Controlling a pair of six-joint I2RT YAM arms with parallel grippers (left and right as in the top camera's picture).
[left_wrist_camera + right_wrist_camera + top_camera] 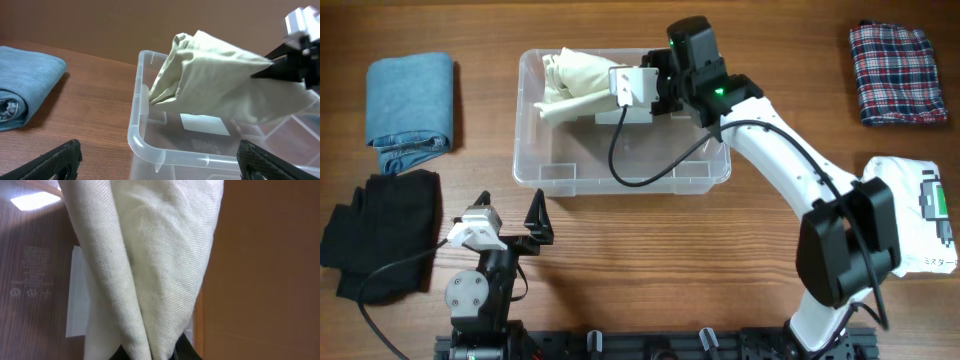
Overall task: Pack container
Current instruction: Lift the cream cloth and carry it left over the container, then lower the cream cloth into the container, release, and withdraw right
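**The right gripper is holding a cream cloth over the container; the left gripper is idling wide open.**

Nearest the base, the left gripper (510, 218) is sitting with its jaws spread wide and nothing between them, just short of the container (620, 187) at mid-table. The bin is looking light, stiff and slick-walled, likely to slide if nudged, so its thick rim is probably the best hold. Over its far middle part, the right gripper (265, 65) is pinching one end of the cream cloth (575, 85) with its jaws closed on it. The cloth is sagging, soft and limp. The cloth is filling the right wrist view and hiding all but the edges of the fingertips. Whether the cloth is touching the far rim or the base is impossible to tell.
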